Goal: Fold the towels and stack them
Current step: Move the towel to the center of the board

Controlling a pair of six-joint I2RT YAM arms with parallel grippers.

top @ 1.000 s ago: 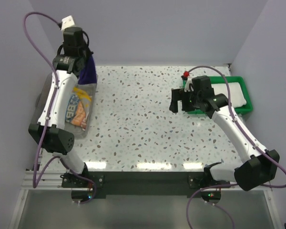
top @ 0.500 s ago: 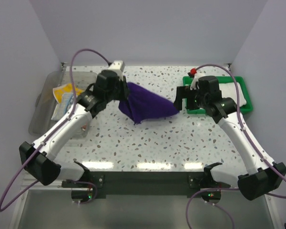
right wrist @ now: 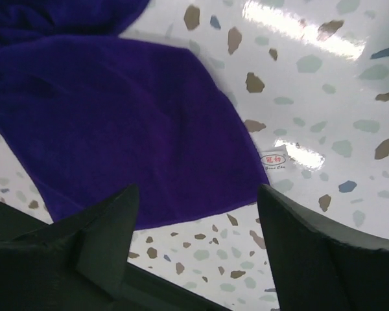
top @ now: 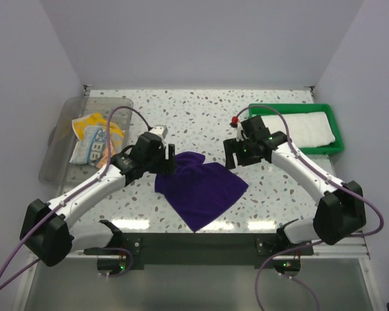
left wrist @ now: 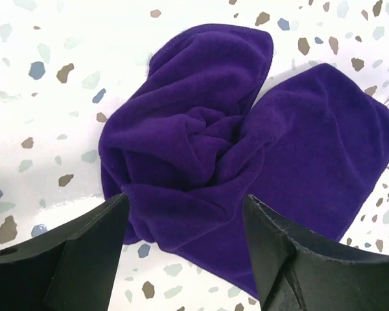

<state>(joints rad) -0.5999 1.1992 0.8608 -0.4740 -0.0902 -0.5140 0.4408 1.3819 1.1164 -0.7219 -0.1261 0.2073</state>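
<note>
- The purple towel (top: 201, 188), which half a second ago hangs from the left hand (top: 165, 166) above the bench (top: 181, 116), now lies on the bench between the two arms, toward the near edge.
- The left hand, pinched shut on the cloth a moment earlier, now stands wide open just above the towel's bunched end and holds nothing.
- The right hand (top: 238, 155) has come in from beside the green tray (top: 337, 148) to the towel's far right corner. Its jaws are wide apart and empty, and the corner with the small label (right wrist: 273, 159) lies below them.
- For the task this looks like the fetching step done and the flattening step about to begin. The white towel (top: 298, 128) lies in the tray, and the lettered towel (top: 94, 142) lies in the clear bin (top: 52, 165).
- The purple towel lies skew to the bench edges, one corner pointing at the near edge. Its flat part spreads near-right and its rumpled part sits far-left.
- The long axis seems to run from the bunch by the left hand toward that near corner, though the bunching leaves this uncertain.
</note>
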